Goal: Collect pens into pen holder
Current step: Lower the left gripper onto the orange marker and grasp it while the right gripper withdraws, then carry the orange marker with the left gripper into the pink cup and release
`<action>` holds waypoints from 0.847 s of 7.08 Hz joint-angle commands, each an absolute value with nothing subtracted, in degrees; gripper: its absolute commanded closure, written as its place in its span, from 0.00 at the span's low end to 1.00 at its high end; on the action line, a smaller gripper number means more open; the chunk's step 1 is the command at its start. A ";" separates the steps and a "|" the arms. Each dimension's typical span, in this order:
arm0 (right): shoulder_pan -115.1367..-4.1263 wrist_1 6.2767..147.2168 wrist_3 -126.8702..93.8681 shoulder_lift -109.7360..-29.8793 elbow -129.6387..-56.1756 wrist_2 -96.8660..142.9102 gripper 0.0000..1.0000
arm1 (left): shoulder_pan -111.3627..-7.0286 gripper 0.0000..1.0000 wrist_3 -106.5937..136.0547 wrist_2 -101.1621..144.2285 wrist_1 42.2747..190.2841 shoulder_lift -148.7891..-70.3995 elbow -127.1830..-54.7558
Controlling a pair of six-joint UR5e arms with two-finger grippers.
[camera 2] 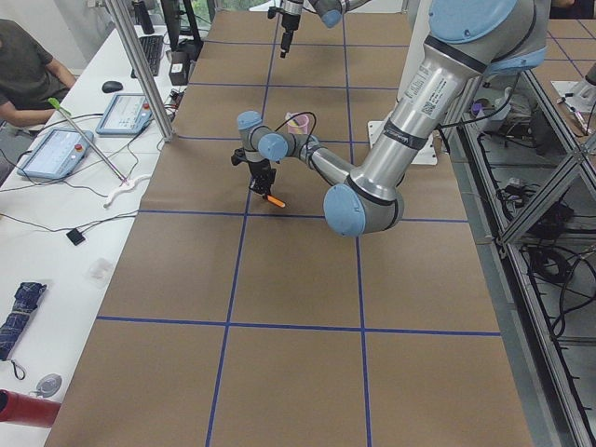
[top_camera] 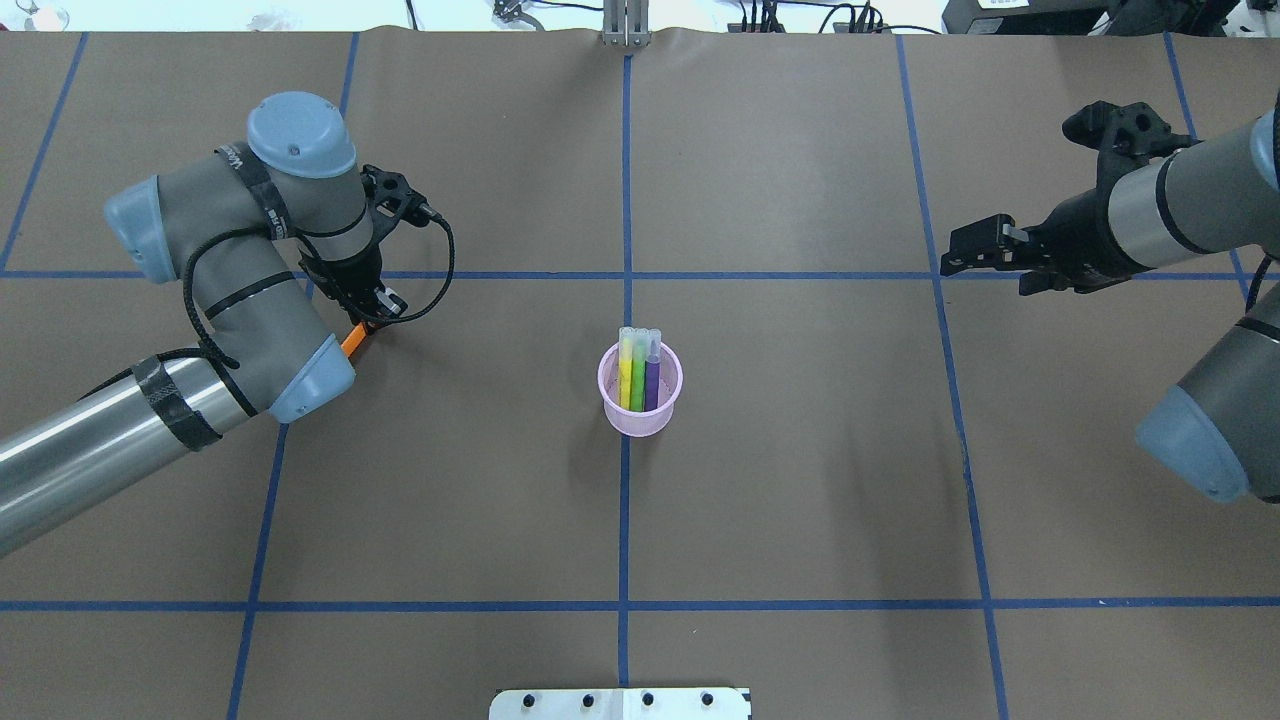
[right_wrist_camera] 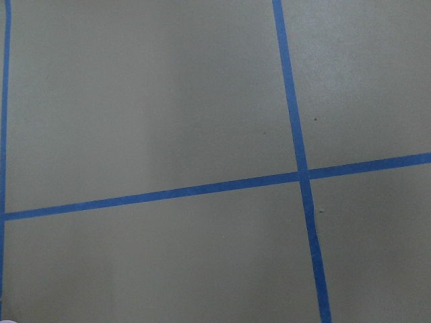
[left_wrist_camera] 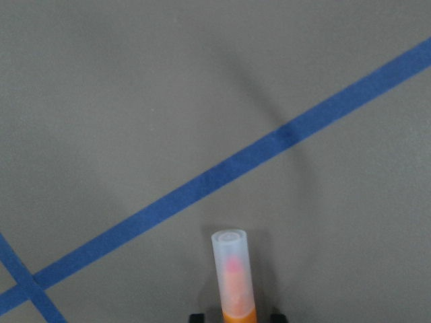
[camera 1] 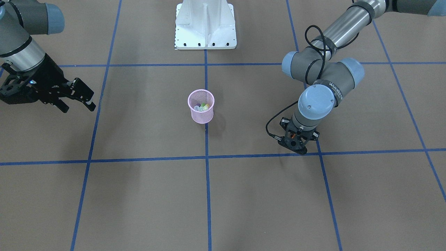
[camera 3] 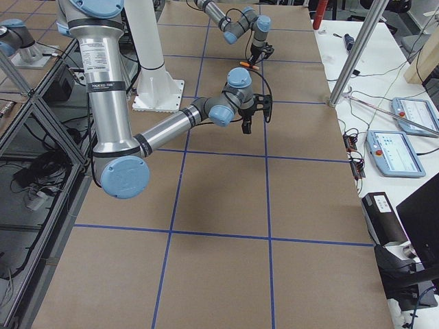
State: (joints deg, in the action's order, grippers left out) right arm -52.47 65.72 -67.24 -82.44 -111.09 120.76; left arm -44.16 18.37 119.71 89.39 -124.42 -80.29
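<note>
The pink mesh pen holder (top_camera: 640, 412) stands upright at the table's middle, also in the front view (camera 1: 201, 116). A yellow pen (top_camera: 625, 368), a green pen (top_camera: 638, 372) and a purple pen (top_camera: 652, 372) stand in it, cap ends up. My left gripper (top_camera: 366, 318) is left of the holder, pointing down, shut on an orange pen (top_camera: 352, 340). The pen's translucent cap (left_wrist_camera: 231, 266) points sideways by a blue tape line. My right gripper (top_camera: 978, 268) hovers far right, open and empty; in the front view (camera 1: 79, 107) its fingers stand apart.
The table is brown paper with a grid of blue tape (top_camera: 626, 200). The white robot base plate (camera 1: 205, 31) sits at the robot's side. In the exterior left view, a side desk with tablets (camera 2: 56, 154) and a seated person (camera 2: 23, 70) lies beyond the table's edge.
</note>
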 commanded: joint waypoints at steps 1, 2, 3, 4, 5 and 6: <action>-52.47 65.65 -67.24 -82.44 -111.36 120.85 0.00 | -45.78 1.00 18.37 124.78 87.98 -125.24 -81.38; -52.47 65.65 -67.24 -82.44 -111.53 120.85 0.00 | -45.79 1.00 20.02 124.89 88.33 -126.20 -84.26; -52.47 65.65 -67.15 -82.44 -111.53 120.85 0.00 | -44.49 1.00 28.48 118.28 88.07 -130.13 -86.81; -52.47 65.65 -67.15 -82.44 -111.53 120.85 0.00 | -42.04 1.00 28.13 116.91 89.11 -132.78 -88.31; -52.56 65.65 -67.15 -82.44 -111.53 120.76 0.00 | -41.23 1.00 28.56 116.72 89.30 -135.59 -90.51; -52.56 65.65 -67.15 -82.44 -111.45 120.67 0.00 | -38.78 1.00 28.91 111.59 92.43 -136.49 -94.62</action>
